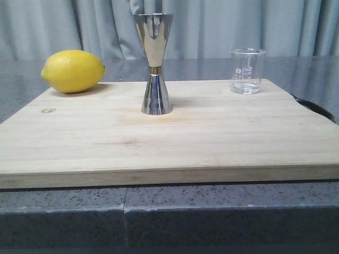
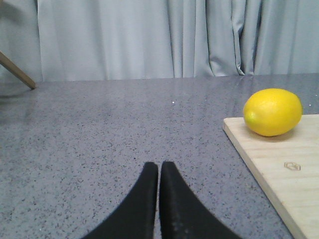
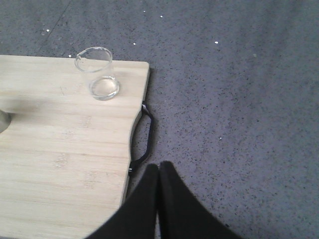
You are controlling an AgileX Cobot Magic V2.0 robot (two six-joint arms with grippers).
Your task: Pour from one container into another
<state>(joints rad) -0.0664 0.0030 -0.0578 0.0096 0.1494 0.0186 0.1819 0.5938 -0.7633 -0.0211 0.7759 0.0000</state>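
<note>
The clear glass beaker (image 1: 247, 71) stands upright at the far right of the wooden board (image 1: 169, 137), with a little clear liquid in its bottom; the right wrist view shows the beaker (image 3: 97, 73) near the board's corner. The steel hourglass jigger (image 1: 154, 63) with a gold waist band stands upright mid-board, left of the beaker. My right gripper (image 3: 159, 167) is shut and empty, over the grey counter beside the board's black handle (image 3: 142, 139), well short of the beaker. My left gripper (image 2: 159, 165) is shut and empty over the counter, left of the board. Neither gripper shows in the front view.
A yellow lemon (image 1: 72, 71) lies at the board's far left corner, also seen as the lemon (image 2: 272, 111) in the left wrist view. Grey curtains (image 1: 238, 26) hang behind the speckled counter (image 2: 99, 134). A wooden leg (image 2: 17, 72) slants at the counter's far edge.
</note>
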